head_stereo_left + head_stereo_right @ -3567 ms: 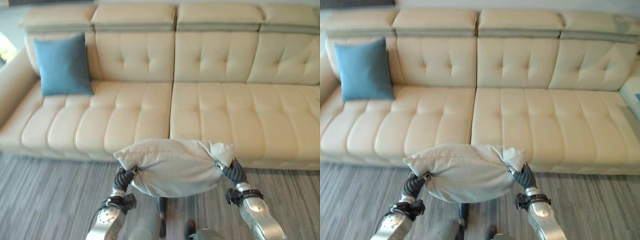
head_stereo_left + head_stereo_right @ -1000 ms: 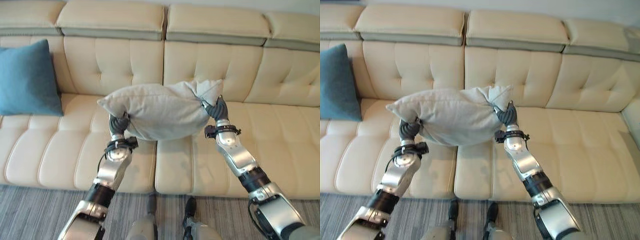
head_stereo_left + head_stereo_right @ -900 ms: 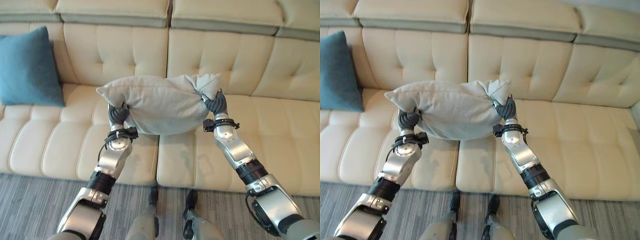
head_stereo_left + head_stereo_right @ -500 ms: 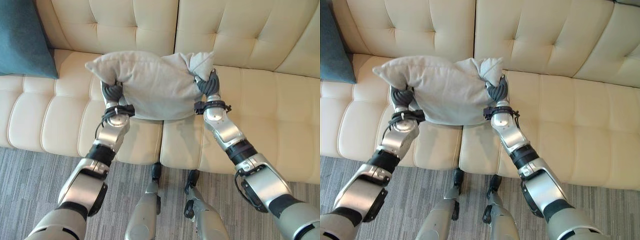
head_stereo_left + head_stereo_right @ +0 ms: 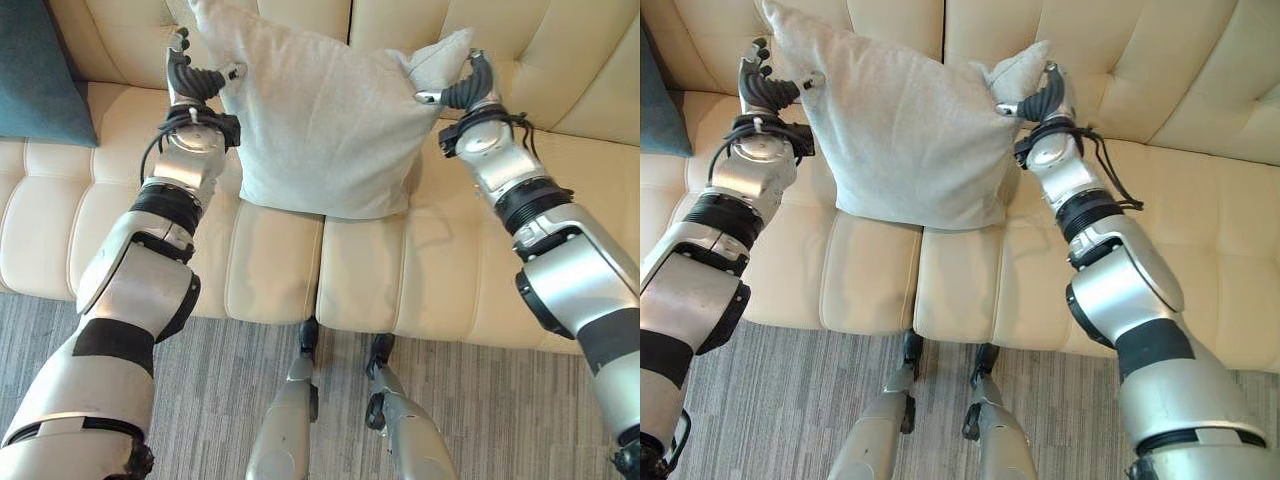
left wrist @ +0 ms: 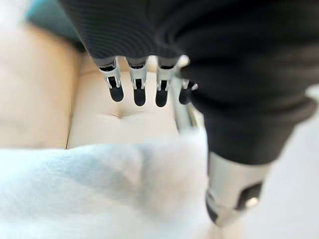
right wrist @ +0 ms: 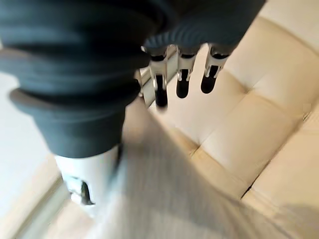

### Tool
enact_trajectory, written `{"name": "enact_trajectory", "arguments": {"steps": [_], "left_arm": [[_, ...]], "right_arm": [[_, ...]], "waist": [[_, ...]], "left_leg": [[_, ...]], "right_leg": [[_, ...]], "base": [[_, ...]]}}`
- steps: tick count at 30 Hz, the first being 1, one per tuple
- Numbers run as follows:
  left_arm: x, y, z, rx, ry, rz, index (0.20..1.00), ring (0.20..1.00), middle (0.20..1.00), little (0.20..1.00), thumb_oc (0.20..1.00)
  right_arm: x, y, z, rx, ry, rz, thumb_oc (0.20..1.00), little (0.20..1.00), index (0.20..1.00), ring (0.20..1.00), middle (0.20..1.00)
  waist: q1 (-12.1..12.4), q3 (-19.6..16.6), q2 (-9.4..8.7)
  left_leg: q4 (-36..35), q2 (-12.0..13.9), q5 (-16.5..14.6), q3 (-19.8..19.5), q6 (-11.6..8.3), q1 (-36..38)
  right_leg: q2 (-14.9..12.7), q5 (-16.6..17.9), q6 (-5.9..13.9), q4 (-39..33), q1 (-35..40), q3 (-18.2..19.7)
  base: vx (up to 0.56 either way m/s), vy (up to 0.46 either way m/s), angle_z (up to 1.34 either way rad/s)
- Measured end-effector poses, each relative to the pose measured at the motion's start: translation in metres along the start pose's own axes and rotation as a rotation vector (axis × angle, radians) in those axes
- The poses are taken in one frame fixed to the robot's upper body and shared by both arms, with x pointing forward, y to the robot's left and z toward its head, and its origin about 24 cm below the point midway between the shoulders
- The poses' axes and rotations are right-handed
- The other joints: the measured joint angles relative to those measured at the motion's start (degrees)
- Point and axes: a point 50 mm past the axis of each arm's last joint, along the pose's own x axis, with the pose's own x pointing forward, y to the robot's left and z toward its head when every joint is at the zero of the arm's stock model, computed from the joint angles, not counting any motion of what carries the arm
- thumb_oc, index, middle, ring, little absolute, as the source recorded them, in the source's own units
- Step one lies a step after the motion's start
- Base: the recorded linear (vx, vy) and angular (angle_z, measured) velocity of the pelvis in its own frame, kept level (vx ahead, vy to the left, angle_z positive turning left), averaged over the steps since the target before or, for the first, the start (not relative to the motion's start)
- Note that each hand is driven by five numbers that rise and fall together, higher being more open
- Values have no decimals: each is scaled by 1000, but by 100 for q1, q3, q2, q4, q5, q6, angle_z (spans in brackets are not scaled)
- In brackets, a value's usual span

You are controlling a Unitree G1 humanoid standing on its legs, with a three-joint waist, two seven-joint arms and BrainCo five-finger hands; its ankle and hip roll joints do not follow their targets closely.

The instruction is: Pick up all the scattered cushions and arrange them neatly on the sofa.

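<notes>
A pale grey cushion (image 5: pixel 325 120) stands upright on the cream sofa (image 5: pixel 270 260), leaning on the backrest near the middle seam. My left hand (image 5: pixel 190 80) is at its upper left corner, fingers straight and open, thumb reaching toward the cloth. At the upper right corner my right hand (image 5: pixel 468 92) is open too. The left wrist view shows straight fingers (image 6: pixel 137 89) above the cushion (image 6: pixel 99 189). The right wrist view shows straight fingers (image 7: pixel 182 82) over the grey cloth (image 7: pixel 174 194). A blue cushion (image 5: pixel 40 70) leans on the backrest at the far left.
The sofa seat stretches on to the right of the grey cushion (image 5: pixel 1200 240). Grey striped carpet (image 5: pixel 220 400) lies in front of the sofa.
The grey cushion went from lying flat between both hands to standing upright against the backrest. Both hands have let go and risen to its upper corners. The camera has moved closer.
</notes>
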Motion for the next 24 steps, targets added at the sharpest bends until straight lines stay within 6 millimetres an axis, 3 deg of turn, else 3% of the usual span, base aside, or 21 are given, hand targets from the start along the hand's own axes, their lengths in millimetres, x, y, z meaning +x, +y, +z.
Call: {"name": "enact_trajectory", "arguments": {"steps": [3,5,9,10,12,13,14,15,16,17,21,24], "left_arm": [[0,21,-6,-183,34,47,1000,1000,1000,1000,1000],[-3,30,-13,-222,31,48,1000,1000,1000,1000,1000],[-16,71,-40,-109,16,49,1000,1000,1000,1000,1000],[-22,93,-54,28,24,67,1000,1000,1000,1000,1000],[-29,114,-68,118,54,99,1000,1000,1000,1000,1000],[-41,138,-82,255,66,109,1000,1000,1000,1000,1000],[-49,150,-92,308,89,116,1000,1000,1000,1000,1000],[-69,167,-105,369,109,107,1000,1000,1000,1000,1000],[-81,175,-111,396,113,94,1000,1000,1000,1000,1000],[-111,194,-139,442,206,96,1000,1000,1000,1000,1000],[-185,220,-204,442,488,113,1000,1000,1000,1000,1000],[-225,229,-230,405,627,131,1000,1000,1000,1000,1000]], "right_arm": [[-5,-5,-6,283,34,-54,1000,1000,1000,1000,1000],[-11,-5,-16,351,28,-47,1000,1000,1000,1000,1000],[-26,-24,-68,294,71,-39,1000,1000,1000,1000,1000],[-34,-34,-94,262,120,-37,1000,1000,1000,1000,1000],[-45,-43,-120,234,182,-49,1000,1000,1000,1000,1000],[-60,-48,-145,227,224,-37,1000,1000,1000,1000,1000],[-69,-49,-156,216,245,-19,1000,1000,1000,1000,1000],[-92,-50,-176,217,272,19,1000,1000,1000,1000,1000],[-104,-48,-182,211,271,51,1000,1000,1000,1000,1000],[-130,-50,-205,153,328,110,1000,1000,1000,1000,1000],[-198,-62,-263,49,531,157,1000,1000,1000,1000,1000],[-241,-67,-296,40,701,124,1000,1000,1000,1000,1000]], "waist": [[-24,1,-19],[-34,0,-20],[-66,-13,-41],[-69,-14,-42],[-66,-19,-51],[-55,-52,-87],[-56,-62,-103],[-73,-69,-115],[-73,-83,-137],[-45,-134,-155],[-93,-525,-174],[-131,-704,-204]], "left_leg": [[-20,4,-3,93,2,293],[-102,19,-3,107,1,477],[-243,34,1,134,-13,679],[-288,31,7,141,-15,765],[-310,30,-6,152,-33,860],[-402,32,-6,221,-63,978],[-402,28,-8,251,-65,1026],[-403,25,-16,269,-64,1128],[-405,26,-50,297,-56,1209],[-405,23,-139,402,-61,1375],[-406,-14,-204,440,-2,1553],[-407,-33,-225,498,-7,1611]], "right_leg": [[2,-1,1,0,254,107],[17,-5,4,-1,381,129],[47,-33,36,-2,503,157],[50,-33,37,-2,558,160],[43,-38,42,-3,638,175],[53,-39,43,-4,680,257],[54,-39,44,-4,709,295],[50,-56,68,-4,802,312],[35,-75,90,-6,867,346],[41,-98,120,-4,984,449],[-14,-178,216,-18,1143,457],[-51,-245,263,-37,1179,499]], "base": [[17,4,-12],[22,-4,-13],[31,-20,-6],[33,-4,-4],[20,11,-6],[24,33,-17],[37,52,-20],[37,52,-13],[35,55,-27],[47,57,-29],[12,51,-9],[-36,102,-6]]}}
